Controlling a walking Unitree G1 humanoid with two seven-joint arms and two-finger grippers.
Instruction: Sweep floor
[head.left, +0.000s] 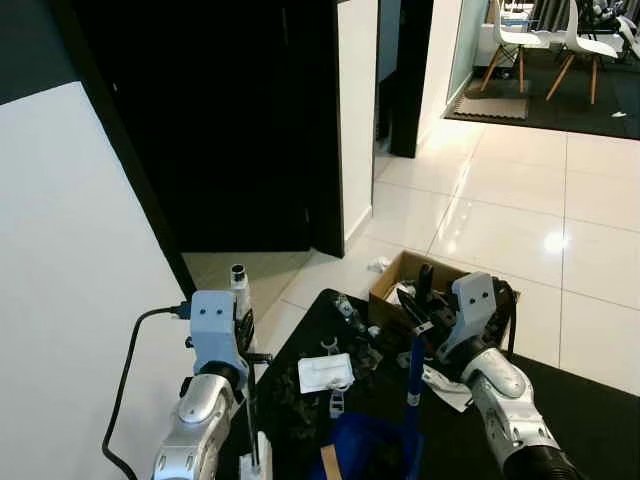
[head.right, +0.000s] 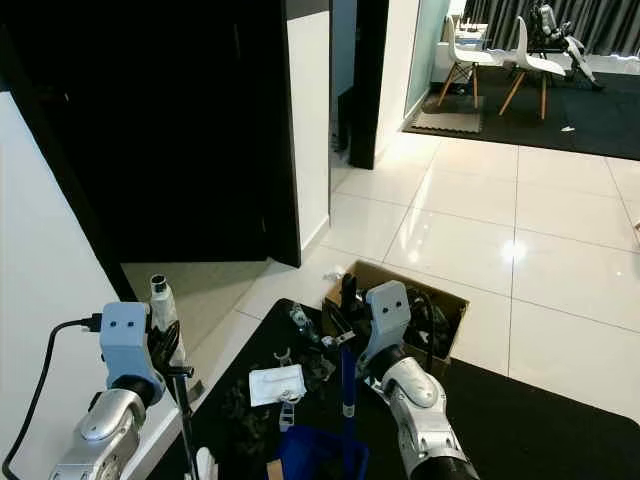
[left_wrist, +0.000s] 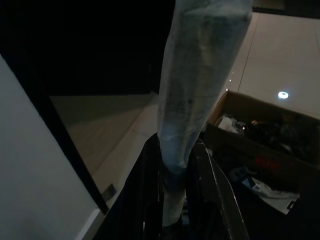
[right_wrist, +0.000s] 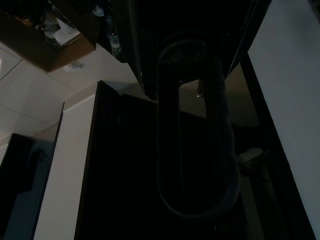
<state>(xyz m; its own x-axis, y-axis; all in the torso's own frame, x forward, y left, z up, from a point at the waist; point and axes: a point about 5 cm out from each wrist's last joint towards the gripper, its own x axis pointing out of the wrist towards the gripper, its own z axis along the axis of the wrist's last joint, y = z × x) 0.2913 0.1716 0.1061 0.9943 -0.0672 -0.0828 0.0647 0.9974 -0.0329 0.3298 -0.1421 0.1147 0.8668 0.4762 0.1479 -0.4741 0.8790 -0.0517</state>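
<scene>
Broom handle (head.left: 240, 282), pale and upright, lower left of frame, clamped in the left pincer (head.left: 243, 325); left wrist view shows the black fingers (left_wrist: 150, 200) closed on both sides of the shaft. Right pincer (head.left: 424, 300) lower centre-right holds a blue handle (head.left: 413, 370) running down to the blue dustpan (head.left: 360, 445) at bottom centre. Litter (head.left: 325, 372) is scattered on the black mat (head.left: 590, 410). Open cardboard box (head.left: 395, 275) sits just behind, on white tile floor (head.left: 520, 210).
</scene>
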